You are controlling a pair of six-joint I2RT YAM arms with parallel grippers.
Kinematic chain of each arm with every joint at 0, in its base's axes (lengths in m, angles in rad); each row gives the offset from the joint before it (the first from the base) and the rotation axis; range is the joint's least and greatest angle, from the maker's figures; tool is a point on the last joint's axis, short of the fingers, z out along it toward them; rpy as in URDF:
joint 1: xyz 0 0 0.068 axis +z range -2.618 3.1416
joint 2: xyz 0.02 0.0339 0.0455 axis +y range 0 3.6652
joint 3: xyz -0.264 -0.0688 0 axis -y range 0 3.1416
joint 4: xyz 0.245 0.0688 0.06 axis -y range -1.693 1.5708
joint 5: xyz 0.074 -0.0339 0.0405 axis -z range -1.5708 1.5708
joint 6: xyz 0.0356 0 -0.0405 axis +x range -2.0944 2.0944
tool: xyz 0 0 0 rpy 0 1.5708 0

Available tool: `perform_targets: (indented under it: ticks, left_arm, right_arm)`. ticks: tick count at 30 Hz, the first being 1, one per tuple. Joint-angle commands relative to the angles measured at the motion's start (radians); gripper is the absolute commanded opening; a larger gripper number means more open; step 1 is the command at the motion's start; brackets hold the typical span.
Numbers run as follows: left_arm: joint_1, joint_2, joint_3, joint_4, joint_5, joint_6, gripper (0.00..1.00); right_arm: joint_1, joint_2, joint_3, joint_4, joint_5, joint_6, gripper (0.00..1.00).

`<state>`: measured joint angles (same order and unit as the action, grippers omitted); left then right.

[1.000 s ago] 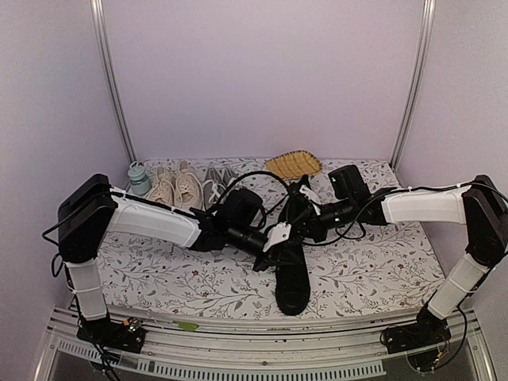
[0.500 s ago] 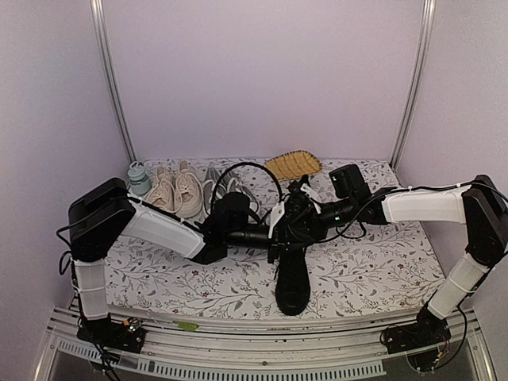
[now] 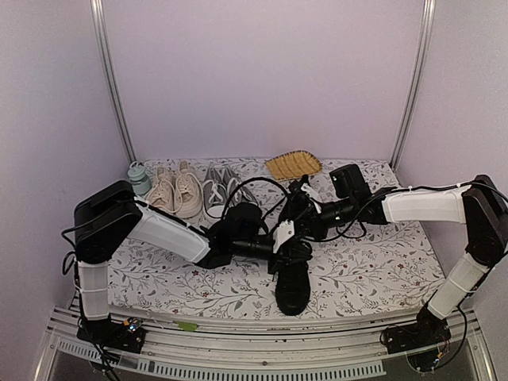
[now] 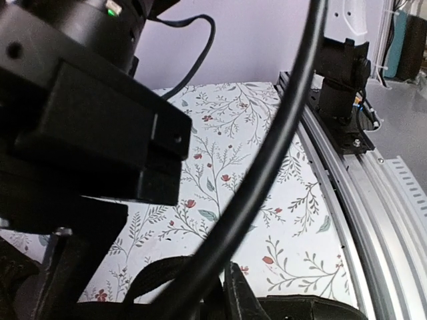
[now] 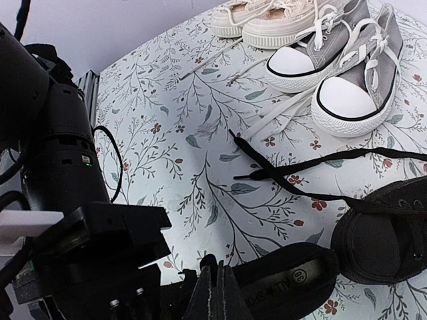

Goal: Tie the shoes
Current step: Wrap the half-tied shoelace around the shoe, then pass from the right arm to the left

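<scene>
Top view: my left gripper (image 3: 282, 238) and right gripper (image 3: 300, 216) meet over the opening of one black shoe (image 3: 292, 287), whose toe points to 6 o'clock on the floral table (image 3: 381, 270). Right wrist view: my right fingers (image 5: 225, 297) are pressed together above its insole. The second black shoe (image 5: 385, 233) sits at 3 o'clock, its lace (image 5: 300, 167) lying loose. Left fingers: I cannot tell.

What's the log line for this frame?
left arm, right arm: over black sneaker | black lace: loose on floral tablecloth | jaws: state unclear | bow: none visible
</scene>
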<state>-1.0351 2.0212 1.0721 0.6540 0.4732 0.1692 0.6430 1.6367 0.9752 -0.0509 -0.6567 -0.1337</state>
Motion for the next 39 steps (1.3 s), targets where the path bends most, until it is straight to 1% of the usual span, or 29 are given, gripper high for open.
perform_targets:
  ticks: [1, 3, 6, 9, 11, 14, 17, 18, 20, 22, 24, 26, 28, 30, 33, 37, 39]
  left_arm:
    - [-0.024, 0.027, 0.037, -0.093, 0.093, 0.106, 0.2]
    - [-0.025, 0.017, 0.035, -0.127, 0.134, 0.145, 0.34]
    - [-0.028, -0.025, 0.054, -0.27, 0.108, 0.25, 0.5]
    - [-0.024, -0.116, 0.059, -0.425, 0.039, 0.325, 0.52]
    - [-0.02, -0.177, 0.014, -0.448, 0.008, 0.361, 0.52]
    - [0.002, -0.26, -0.07, -0.43, 0.006, 0.37, 0.53]
    - [0.026, -0.318, -0.138, -0.421, 0.032, 0.376, 0.53]
    - [0.032, -0.33, -0.154, -0.424, 0.037, 0.376, 0.52]
    - [0.05, -0.357, -0.178, -0.419, 0.052, 0.355, 0.42]
    - [0.094, -0.383, -0.229, -0.319, 0.086, 0.271, 0.32]
    - [0.16, -0.391, -0.285, -0.154, 0.124, 0.133, 0.27]
    - [0.195, -0.371, -0.321, -0.008, 0.126, 0.044, 0.28]
    - [0.202, -0.328, -0.311, 0.037, 0.08, 0.013, 0.32]
    - [0.201, -0.272, -0.274, 0.029, 0.071, 0.009, 0.32]
    - [0.201, -0.207, -0.225, -0.001, 0.124, 0.051, 0.32]
    - [0.203, -0.186, -0.224, 0.007, 0.181, 0.163, 0.28]
    - [0.207, -0.174, -0.217, 0.026, 0.18, 0.185, 0.28]
  right_arm:
    - [-0.002, 0.005, 0.028, 0.008, 0.0, 0.003, 0.0]
    - [-0.003, 0.003, 0.028, 0.005, -0.002, 0.003, 0.0]
    - [-0.002, 0.005, 0.026, -0.001, -0.004, 0.002, 0.0]
    - [-0.001, 0.008, 0.026, -0.001, -0.005, 0.002, 0.0]
    - [0.001, 0.01, 0.024, 0.009, -0.018, 0.007, 0.0]
    - [0.016, 0.016, 0.026, 0.014, -0.022, 0.01, 0.0]
    - [0.023, 0.019, 0.026, 0.018, -0.023, 0.016, 0.0]
    - [0.024, 0.018, 0.026, 0.021, -0.021, 0.02, 0.0]
    - [0.03, 0.014, 0.029, 0.026, -0.019, 0.032, 0.0]
    - [0.043, 0.012, 0.029, 0.042, -0.016, 0.043, 0.0]
    - [0.061, 0.013, 0.029, 0.062, -0.004, 0.057, 0.0]
    - [0.069, 0.019, 0.027, 0.079, 0.015, 0.072, 0.0]
    - [0.072, 0.028, 0.023, 0.091, 0.025, 0.086, 0.0]
    - [0.071, 0.035, 0.019, 0.093, 0.028, 0.092, 0.0]
    - [0.071, 0.033, 0.015, 0.092, 0.029, 0.092, 0.0]
    - [0.071, 0.023, 0.015, 0.086, 0.028, 0.085, 0.0]
    - [0.071, 0.02, 0.014, 0.088, 0.02, 0.083, 0.0]
